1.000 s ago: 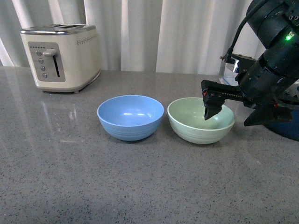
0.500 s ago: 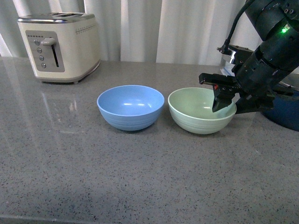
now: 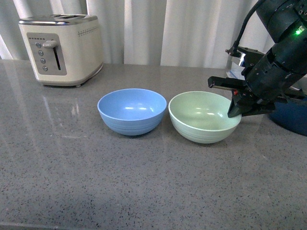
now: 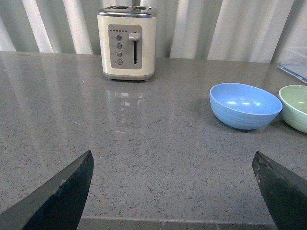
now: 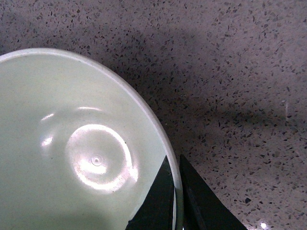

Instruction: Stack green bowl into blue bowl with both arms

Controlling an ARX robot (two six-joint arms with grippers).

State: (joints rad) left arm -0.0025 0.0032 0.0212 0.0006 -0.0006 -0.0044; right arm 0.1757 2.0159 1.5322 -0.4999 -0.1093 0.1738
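The right claw [image 3: 235, 110] is clamped on the rim of the green bowl [image 3: 201, 117], on the side of the bowl farthest from the blue bowl [image 3: 132, 111]. In the right wrist view, one black finger lies inside the green bowl [image 5: 72, 143] and the other outside it, pinching the thin rim between them [image 5: 175, 165]. The green bowl sits upright on the grey speckled table [image 3: 144, 182]. The blue bowl stands upright just beside the green bowl, rims nearly touching. A cream toaster [image 3: 60, 48] stands well beyond the blue bowl, far from the green bowl. A dark blue pot [image 3: 293, 120] sits behind the right arm, near the green bowl. The left claw [image 4: 171, 155] is spread wide apart, holding nothing, well away from the green bowl [image 4: 297, 108].
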